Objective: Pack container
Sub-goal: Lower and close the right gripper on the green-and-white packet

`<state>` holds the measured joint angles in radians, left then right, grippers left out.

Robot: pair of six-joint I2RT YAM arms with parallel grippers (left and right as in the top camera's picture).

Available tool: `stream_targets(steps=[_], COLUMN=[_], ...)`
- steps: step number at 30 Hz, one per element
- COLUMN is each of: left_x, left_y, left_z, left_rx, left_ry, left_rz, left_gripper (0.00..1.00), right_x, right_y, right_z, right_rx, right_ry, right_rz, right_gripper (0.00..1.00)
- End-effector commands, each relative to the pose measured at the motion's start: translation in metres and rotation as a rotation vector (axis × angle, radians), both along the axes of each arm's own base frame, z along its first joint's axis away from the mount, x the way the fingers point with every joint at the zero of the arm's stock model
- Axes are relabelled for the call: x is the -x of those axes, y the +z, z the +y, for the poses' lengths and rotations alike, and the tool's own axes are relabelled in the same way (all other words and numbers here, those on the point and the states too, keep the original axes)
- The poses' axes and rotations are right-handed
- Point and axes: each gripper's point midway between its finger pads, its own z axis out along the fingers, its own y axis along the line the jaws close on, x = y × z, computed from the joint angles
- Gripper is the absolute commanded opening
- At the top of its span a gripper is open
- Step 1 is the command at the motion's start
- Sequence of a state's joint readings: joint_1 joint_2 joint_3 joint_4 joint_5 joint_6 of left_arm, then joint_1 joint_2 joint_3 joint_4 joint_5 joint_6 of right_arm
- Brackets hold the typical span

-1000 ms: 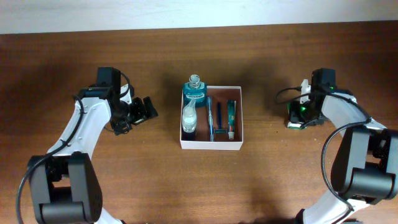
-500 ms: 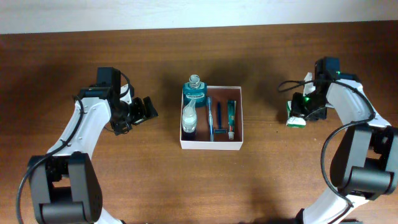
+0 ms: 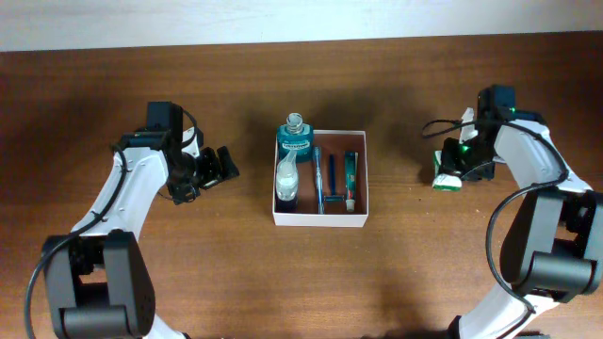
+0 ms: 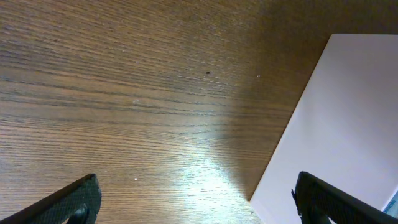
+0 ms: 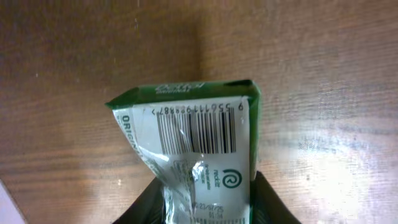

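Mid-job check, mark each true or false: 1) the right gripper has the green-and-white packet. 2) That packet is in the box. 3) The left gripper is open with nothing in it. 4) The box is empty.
1) True. The right gripper is shut on the packet.
2) False. The packet is over the table, well to the right of the box.
3) True. The left gripper stands open beside the box, with nothing between its fingers.
4) False. The box holds a toothbrush, a tube and a small bottle.
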<state>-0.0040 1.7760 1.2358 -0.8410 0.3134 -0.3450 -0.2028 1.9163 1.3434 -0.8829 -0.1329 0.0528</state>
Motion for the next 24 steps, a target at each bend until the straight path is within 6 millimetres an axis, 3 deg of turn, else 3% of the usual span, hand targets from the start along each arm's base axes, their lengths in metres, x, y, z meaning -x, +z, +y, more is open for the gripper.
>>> stream_targets(steps=[1,8,19,24], left_x=[0.002,0.002,0.002,0.002], left_y=[-0.005,-0.005,-0.005,-0.005], left_z=[0.001,0.001,0.001,0.001], left_rx=[0.0,0.0,0.0,0.0], left_ry=[0.001,0.001,0.001,0.001], left_rz=[0.014,0.014,0.015,0.014], left_gripper=[0.99,0.99,0.99,0.99], right_x=[0.01,0.021,0.04,0.048], right_y=[-0.018,-0.036,-0.037,-0.041], right_z=[0.008,0.01,0.014,0.015], right_rx=[-0.022,-0.024,-0.039,-0.04], right_ry=[0.001,0.001,0.0,0.0], right_rz=[0.02,0.03,0.108,0.13], right_gripper=[0.27,0.45,0.47,0.7])
